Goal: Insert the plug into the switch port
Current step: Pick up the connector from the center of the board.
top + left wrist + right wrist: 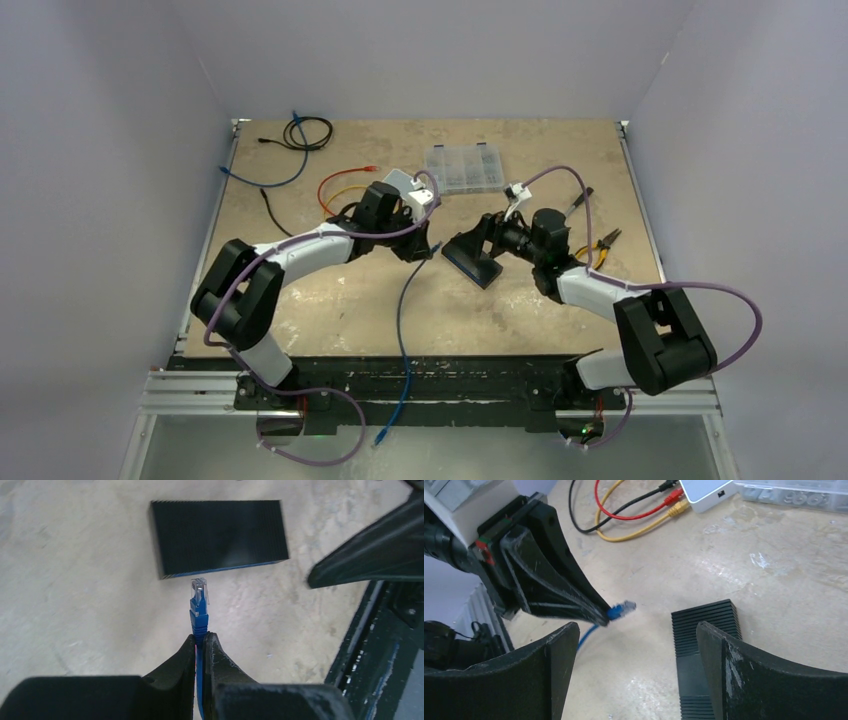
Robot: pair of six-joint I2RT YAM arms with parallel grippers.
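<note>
Here the left gripper pinches the blue cable just behind its plug, whose tip sits just short of the black switch. The right gripper is spread wide at the switch, gripping nothing. Only the overhead view shows the left arm and right arm bent inward, facing each other.

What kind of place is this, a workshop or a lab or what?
Most likely a robotics lab test cell: two robot arms bolted at the edge of a worn wooden table closed in by plain pale walls, with loose network cables, a clear parts box and pliers lying about.
</note>
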